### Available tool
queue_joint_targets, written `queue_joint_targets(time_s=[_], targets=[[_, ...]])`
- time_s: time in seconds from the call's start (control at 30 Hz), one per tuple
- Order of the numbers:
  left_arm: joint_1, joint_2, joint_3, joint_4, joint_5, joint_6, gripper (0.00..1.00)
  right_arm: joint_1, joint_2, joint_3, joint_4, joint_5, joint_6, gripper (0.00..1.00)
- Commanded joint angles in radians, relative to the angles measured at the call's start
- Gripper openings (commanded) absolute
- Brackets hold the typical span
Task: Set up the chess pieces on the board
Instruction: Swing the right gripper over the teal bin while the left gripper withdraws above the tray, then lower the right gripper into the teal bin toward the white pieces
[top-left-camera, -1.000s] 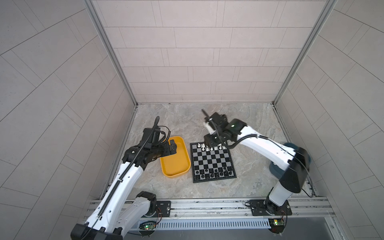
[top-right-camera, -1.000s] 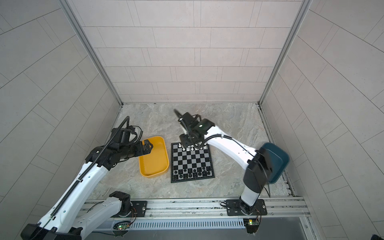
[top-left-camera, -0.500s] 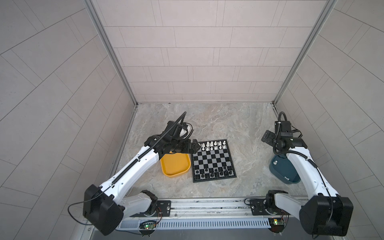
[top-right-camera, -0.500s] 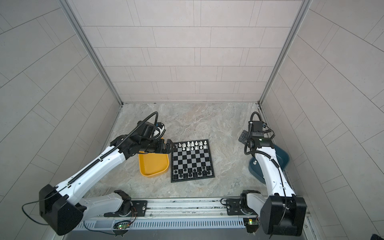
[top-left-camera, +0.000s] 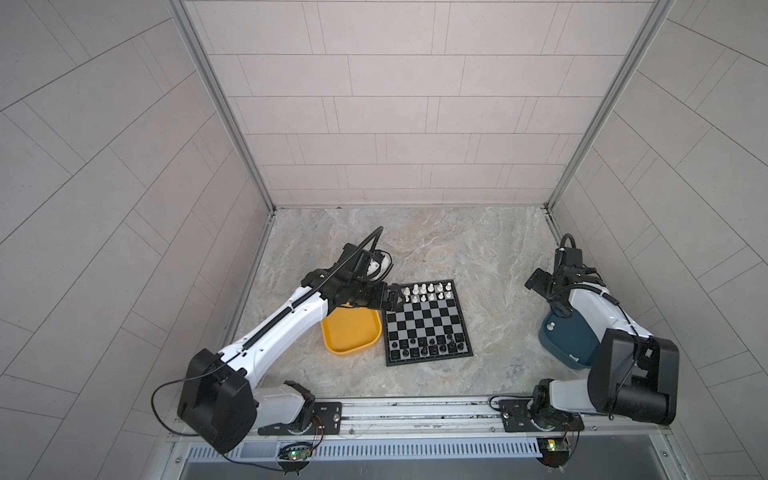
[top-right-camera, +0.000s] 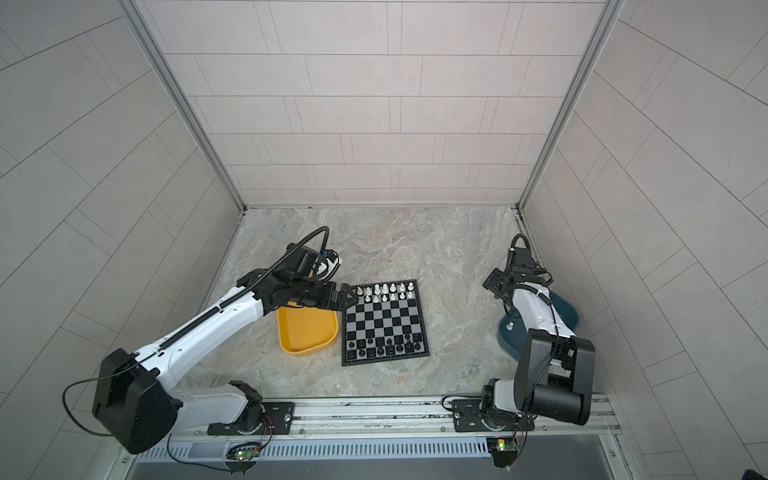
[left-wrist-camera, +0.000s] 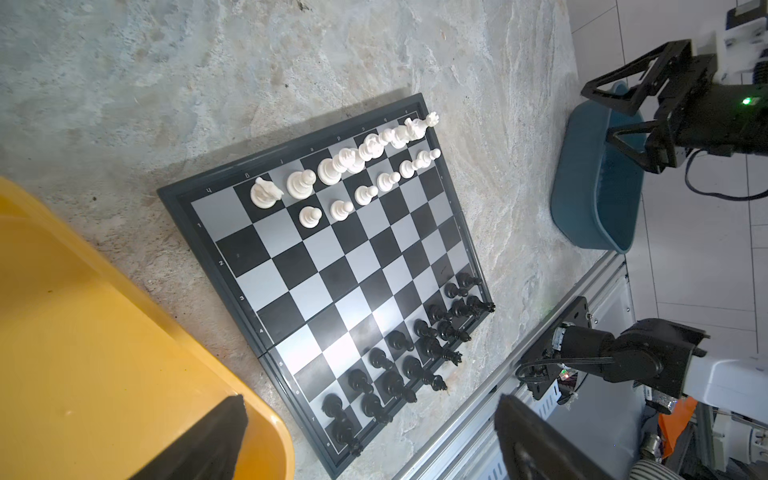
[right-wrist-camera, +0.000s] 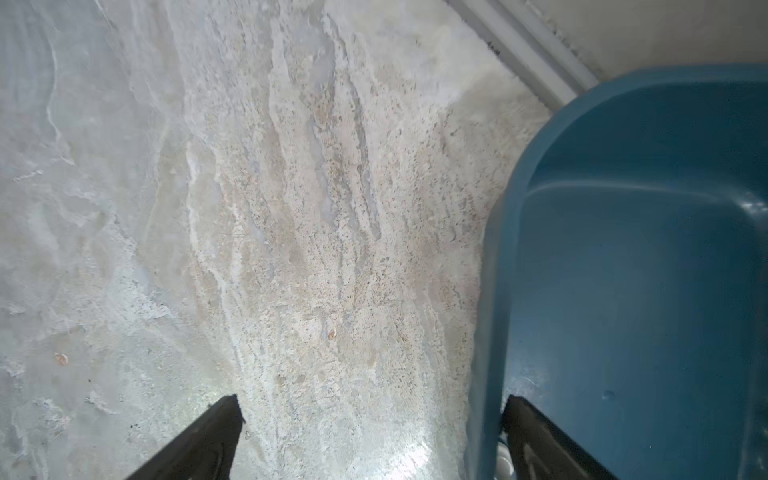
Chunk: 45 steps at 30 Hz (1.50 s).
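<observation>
Left gripper (top-left-camera: 390, 296) hangs spread wide and empty, with the white chess pieces (top-left-camera: 428, 291) just ahead of its fingertips on the board (top-left-camera: 428, 322) and the black chess pieces (top-left-camera: 428, 347) in the opposite rows. Right gripper (top-left-camera: 536, 284) is equally wide and empty, well apart from them. The pieces look light, hard, slick and easily toppled; pinch one at its narrow waist. Each stands upright, long axis vertical, head up

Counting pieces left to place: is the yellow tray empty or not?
Looks empty: the yellow tray shows bare floor in both top views; the end under the left arm is hidden.
</observation>
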Motion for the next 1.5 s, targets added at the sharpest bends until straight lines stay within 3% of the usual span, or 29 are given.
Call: queue_joint_targets(time_s=[0.0, 0.27, 0.47, 0.63, 0.93, 1.13, 1.27, 1.33, 1.47], targets=[[-0.001, -0.020, -0.011, 0.016, -0.008, 0.037, 1.00, -0.004, 0.016, 0.003, 0.014, -0.002, 0.031, 0.99], [0.013, 0.019, -0.008, 0.026, 0.001, 0.032, 1.00, -0.014, 0.028, 0.006, 0.005, -0.021, 0.026, 0.97], [0.014, 0.037, -0.016, 0.035, 0.017, 0.024, 1.00, -0.014, 0.080, -0.016, 0.066, -0.180, 0.035, 0.91], [0.014, 0.031, -0.014, 0.036, -0.001, 0.026, 1.00, 0.017, 0.068, -0.037, 0.057, -0.243, 0.004, 0.87], [0.029, 0.009, -0.014, 0.029, -0.018, 0.030, 1.00, 0.171, -0.107, -0.120, -0.044, -0.354, -0.039, 0.86], [0.034, 0.000, -0.013, 0.025, -0.011, 0.030, 1.00, 0.178, -0.243, -0.213, -0.126, -0.455, -0.017, 0.87], [0.036, -0.005, -0.014, 0.022, -0.011, 0.030, 1.00, 0.168, -0.337, -0.210, -0.209, -0.395, -0.020, 0.90], [0.036, -0.005, -0.014, 0.020, -0.011, 0.031, 1.00, 0.163, -0.398, -0.189, -0.232, -0.296, 0.009, 0.90], [0.036, -0.006, -0.016, 0.022, -0.009, 0.027, 1.00, 0.120, -0.467, -0.155, -0.217, -0.171, 0.033, 0.79]])
